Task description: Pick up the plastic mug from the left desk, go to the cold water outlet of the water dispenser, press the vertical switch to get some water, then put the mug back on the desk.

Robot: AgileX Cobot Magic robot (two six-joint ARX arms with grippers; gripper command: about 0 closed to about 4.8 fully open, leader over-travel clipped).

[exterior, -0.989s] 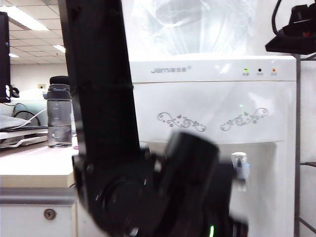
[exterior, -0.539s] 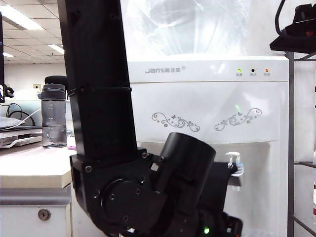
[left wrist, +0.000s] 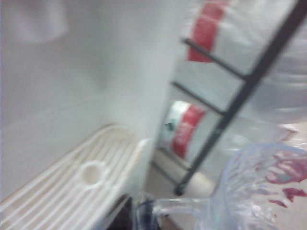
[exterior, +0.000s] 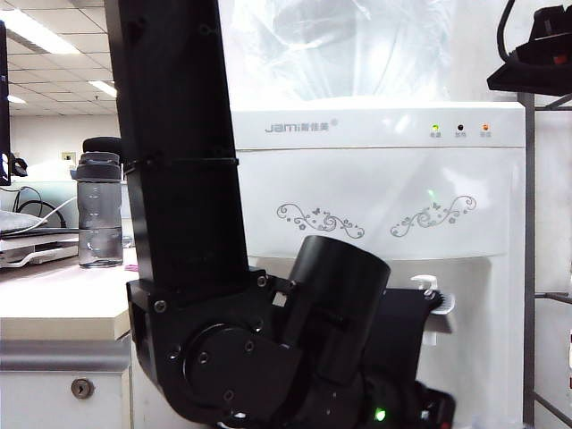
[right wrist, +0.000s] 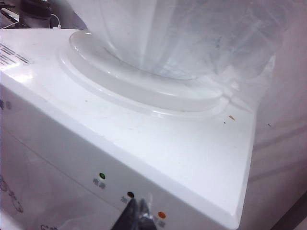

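In the left wrist view my left gripper (left wrist: 144, 218) is shut on the handle (left wrist: 184, 205) of the clear plastic mug (left wrist: 261, 189). The mug hangs beside the water dispenser's ribbed white drip tray (left wrist: 72, 184). In the exterior view the left arm (exterior: 179, 179) fills the middle and hides the mug. The water dispenser (exterior: 375, 179) stands behind it. Its cold water outlet (exterior: 438, 302) peeks past the arm's wrist, with the white vertical switch (exterior: 424, 282) on top. My right gripper (right wrist: 139, 215) hovers shut over the dispenser's front top edge, by the indicator lights (right wrist: 130, 195). The left desk (exterior: 63, 304) is at the left.
A dark grey lidded bottle (exterior: 99, 210) stands on the desk, above the drawer keyhole (exterior: 82, 388). A black metal rack (left wrist: 240, 96) with red-labelled water bottles (left wrist: 184, 128) stands right of the dispenser. The big clear water bottle (right wrist: 192, 33) sits on top of the dispenser.
The exterior view has steadied from blurred to sharp, and the dispenser has slid slightly left. The left arm's wrist has turned a little and now covers more of the tap.
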